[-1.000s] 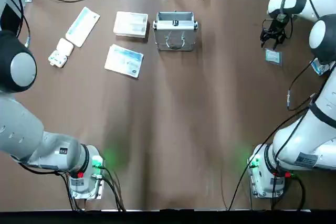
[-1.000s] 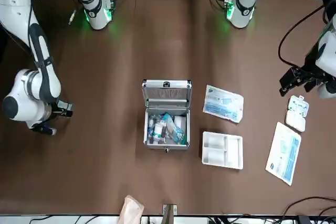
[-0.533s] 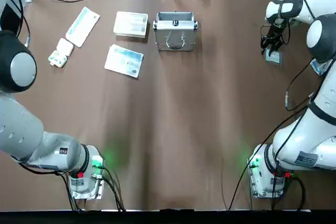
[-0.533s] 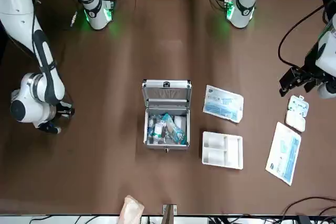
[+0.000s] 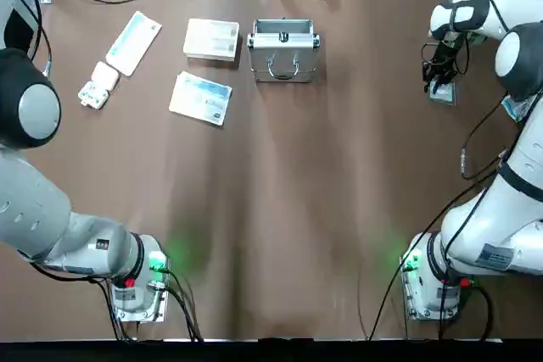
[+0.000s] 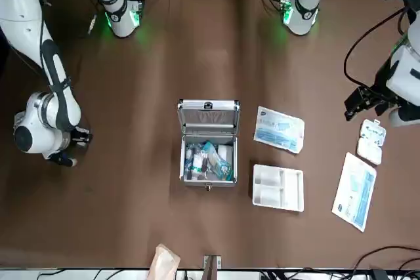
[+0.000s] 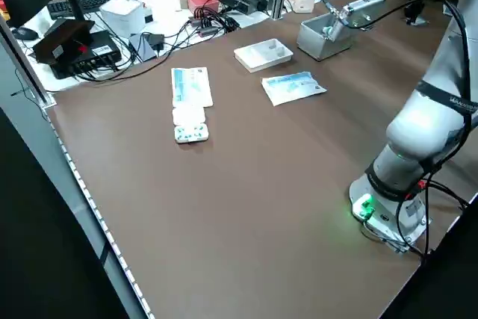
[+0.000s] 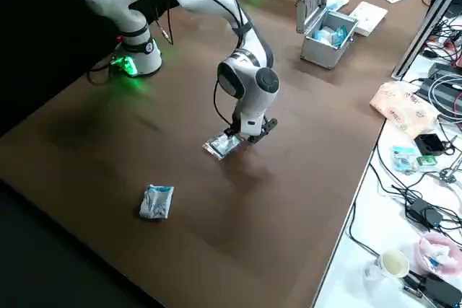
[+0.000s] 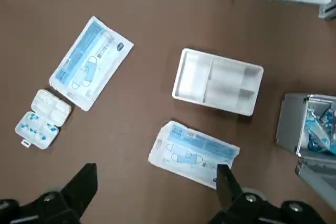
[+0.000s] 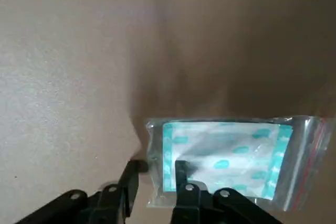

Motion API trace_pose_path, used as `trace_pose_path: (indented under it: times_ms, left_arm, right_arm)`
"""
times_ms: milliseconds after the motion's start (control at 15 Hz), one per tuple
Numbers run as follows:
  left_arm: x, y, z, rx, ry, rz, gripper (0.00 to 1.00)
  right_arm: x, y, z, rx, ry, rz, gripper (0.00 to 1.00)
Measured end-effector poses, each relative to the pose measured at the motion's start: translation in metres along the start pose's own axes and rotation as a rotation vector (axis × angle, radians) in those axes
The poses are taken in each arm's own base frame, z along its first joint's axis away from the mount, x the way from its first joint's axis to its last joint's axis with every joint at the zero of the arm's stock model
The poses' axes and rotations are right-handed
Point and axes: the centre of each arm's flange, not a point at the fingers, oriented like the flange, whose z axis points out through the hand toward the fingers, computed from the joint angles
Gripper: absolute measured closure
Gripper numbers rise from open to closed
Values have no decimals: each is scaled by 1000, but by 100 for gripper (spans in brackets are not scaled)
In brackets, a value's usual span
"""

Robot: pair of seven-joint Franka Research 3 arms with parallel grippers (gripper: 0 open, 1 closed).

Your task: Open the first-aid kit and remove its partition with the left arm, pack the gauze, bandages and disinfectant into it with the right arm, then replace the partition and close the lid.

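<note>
No label text can be read. The right claw (image 10: 156, 174) is nearly closed over the edge of a clear gauze packet (image 10: 231, 158), far right of the opened first-aid kit (image 6: 208, 143). The left claw (image 9: 152, 192) is held spread apart above the bench (image 5: 280, 192).

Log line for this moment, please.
kit: open, part-packed | partition: out, on table | right gripper: at clear packet edge | left gripper: idle, open
</note>
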Motion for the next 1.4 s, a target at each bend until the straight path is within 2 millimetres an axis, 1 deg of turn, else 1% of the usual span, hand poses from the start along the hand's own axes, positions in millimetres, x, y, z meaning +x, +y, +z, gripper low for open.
trace_pose_path:
  times_ms: [67, 133, 267, 333, 400, 533, 600, 867, 1000, 1133, 1200, 1267, 1400]
  left_arm:
    - [-1, 1, 1, 2, -7, 2, 0]
    - [-2, 1, 4, 4, -17, 3, 0]
    - [-8, 4, 11, 16, -66, 10, 0]
    - [-15, 11, 16, 23, -105, 25, 0]
    - [-15, 13, 16, 23, -107, 28, 0]
    - [-14, 10, 16, 22, -104, 24, 0]
    - [-14, 7, 16, 22, -104, 20, 0]
    - [-9, -10, 14, 23, -100, -4, 0]
    - [-9, -14, 12, 23, -94, -8, 0]
    - [-8, -13, 12, 22, -91, -8, 0]
    - [-8, -13, 12, 20, -86, -8, 0]
    - [-7, -12, 11, 13, -82, -8, 0]
    - [-7, -12, 11, 0, -80, -10, 0]
  right_arm:
    - [0, 0, 1, 0, -1, 0, 65]
    - [0, 0, 1, 0, -1, 0, 73]
    - [0, 0, 1, 1, -1, 0, 77]
    - [0, 0, 1, 1, -1, 0, 89]
    - [0, 0, 1, 1, -1, 0, 89]
    - [0, 0, 1, 1, -1, 0, 92]
    - [0, 0, 1, 1, -1, 0, 98]
    - [0, -1, 0, 1, -1, -1, 99]
    - [2, -4, -3, 2, 7, -5, 99]
    - [6, -14, -11, 5, 26, -20, 99]
    - [8, -23, -19, 7, 43, -28, 99]
    - [10, -36, -29, 8, 62, -30, 99]
    - [8, -67, -55, 12, 82, -7, 99]
